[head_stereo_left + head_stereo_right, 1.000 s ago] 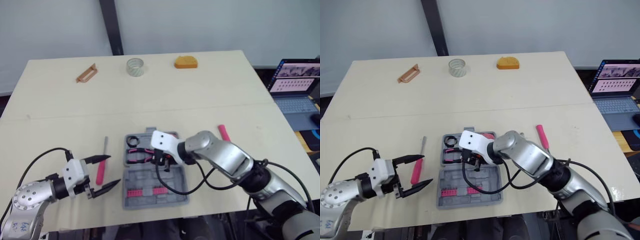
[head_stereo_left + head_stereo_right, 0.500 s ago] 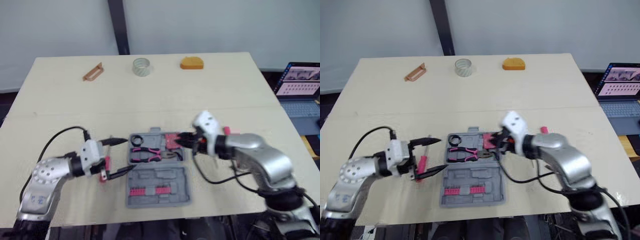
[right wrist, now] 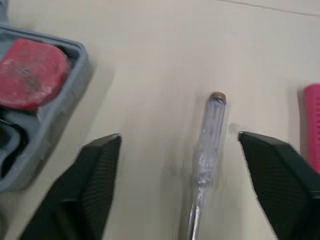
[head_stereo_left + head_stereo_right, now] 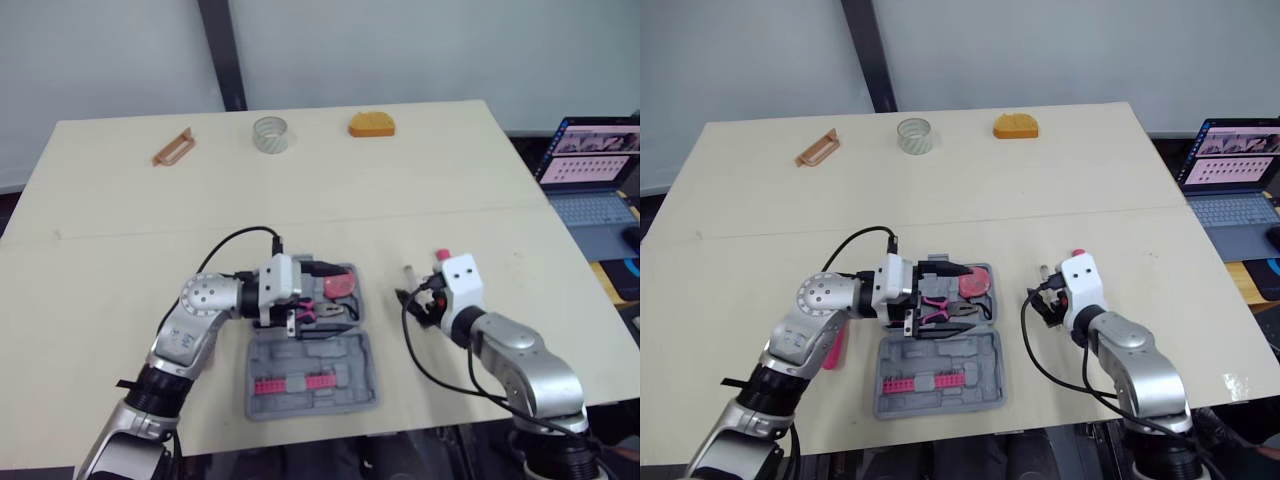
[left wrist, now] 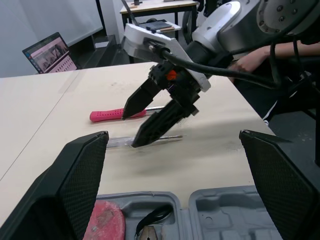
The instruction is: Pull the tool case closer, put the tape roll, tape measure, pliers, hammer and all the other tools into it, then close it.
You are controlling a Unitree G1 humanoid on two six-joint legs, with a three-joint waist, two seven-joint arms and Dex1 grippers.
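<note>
Head cam: open tool case (image 4: 312, 385) is being shown by table's (image 4: 120, 260) near edge, w/ L end effector (image 4: 322, 300) being held wide over its tools. L wrist: R end effector (image 5: 129, 131) is being held at clear screwdriver (image 5: 120, 141). R wrist: fingers (image 3: 95, 185) are being held wide, screwdriver betw. them.

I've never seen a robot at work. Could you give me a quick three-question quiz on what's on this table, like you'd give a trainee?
1. True or false: the tool case lies open.
2. The right claw hangs, open, above: A) a hammer; B) a clear-handled screwdriver; C) a spoon.
3. Fill in: the tape roll stands on the ___, not in the case.

Key: 1 true. 2 B. 3 table.
</note>
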